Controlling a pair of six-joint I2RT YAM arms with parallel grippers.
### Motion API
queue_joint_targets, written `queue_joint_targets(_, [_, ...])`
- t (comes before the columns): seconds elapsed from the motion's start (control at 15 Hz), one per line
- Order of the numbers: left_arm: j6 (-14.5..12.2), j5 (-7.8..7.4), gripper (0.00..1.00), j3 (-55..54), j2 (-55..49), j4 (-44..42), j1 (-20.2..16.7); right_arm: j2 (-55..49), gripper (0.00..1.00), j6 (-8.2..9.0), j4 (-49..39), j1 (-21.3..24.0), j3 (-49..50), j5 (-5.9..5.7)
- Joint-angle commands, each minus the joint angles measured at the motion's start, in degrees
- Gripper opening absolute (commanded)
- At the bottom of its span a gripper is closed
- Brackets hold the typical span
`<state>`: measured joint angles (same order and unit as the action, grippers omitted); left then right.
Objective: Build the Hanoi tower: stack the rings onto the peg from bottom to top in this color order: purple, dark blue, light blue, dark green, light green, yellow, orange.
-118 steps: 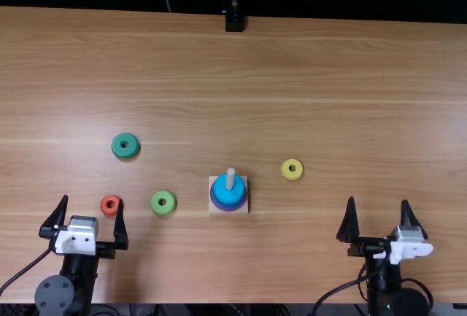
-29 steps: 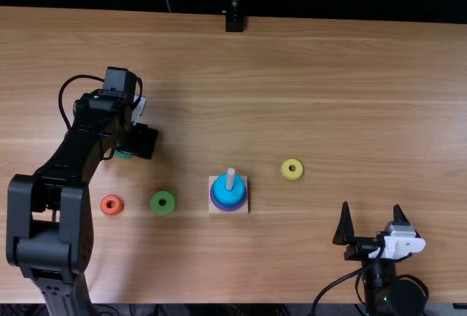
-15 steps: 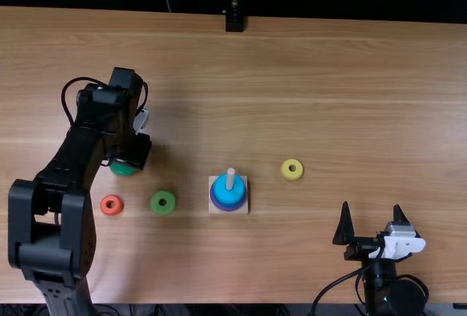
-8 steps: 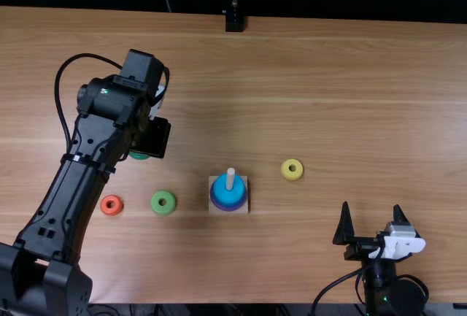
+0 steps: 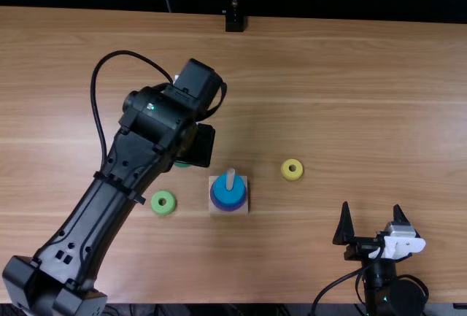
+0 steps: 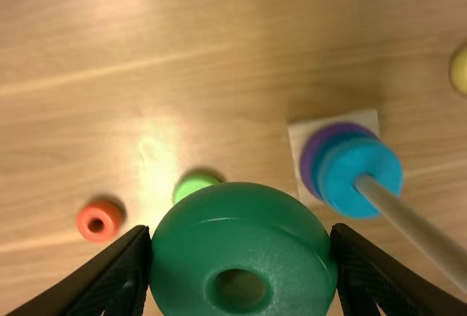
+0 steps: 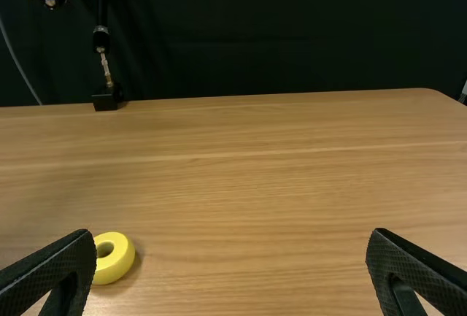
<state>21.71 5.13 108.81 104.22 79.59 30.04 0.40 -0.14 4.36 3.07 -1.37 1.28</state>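
Observation:
In the top view my left gripper (image 5: 191, 147) hangs up and left of the peg base, with the dark green ring (image 5: 182, 164) partly hidden under it. The left wrist view shows my left gripper (image 6: 242, 257) shut on the dark green ring (image 6: 241, 239). Light blue (image 5: 229, 188), dark blue (image 6: 328, 154) and purple (image 6: 316, 147) rings sit around the upright peg (image 6: 408, 222) on its square base (image 5: 213, 209). My right gripper (image 5: 372, 221), also in the right wrist view (image 7: 232, 257), stands open near the front edge, holding nothing.
On the table lie the light green ring (image 5: 163, 202), left of the base, the yellow ring (image 5: 292, 169), right of it, and the orange ring (image 6: 100, 220). A black stand (image 5: 234, 22) is at the far edge.
My left gripper went from the front left to the dark green ring, took hold of it, and has carried it right toward the peg. The right arm shifted slightly at first, then stayed still.

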Motion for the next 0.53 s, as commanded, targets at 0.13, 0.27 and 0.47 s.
queue_joint_targets(0.13, [4.02, -0.17, 0.00, 3.51, -1.13, 0.25, 3.62, -0.40, 1.00, -0.28, 0.45, 0.62, 0.31, 0.09])
queue_joint_targets(0.27, [6.23, -0.17, 0.00, 6.06, -0.87, 0.25, 4.85, -0.40, 1.00, -0.28, 0.45, 0.62, 0.40, 0.09])
queue_joint_targets(0.47, [7.82, -0.17, 0.00, 6.59, -0.60, 0.25, 7.31, -0.40, 1.00, -0.28, 0.45, 0.62, 0.40, 0.20])
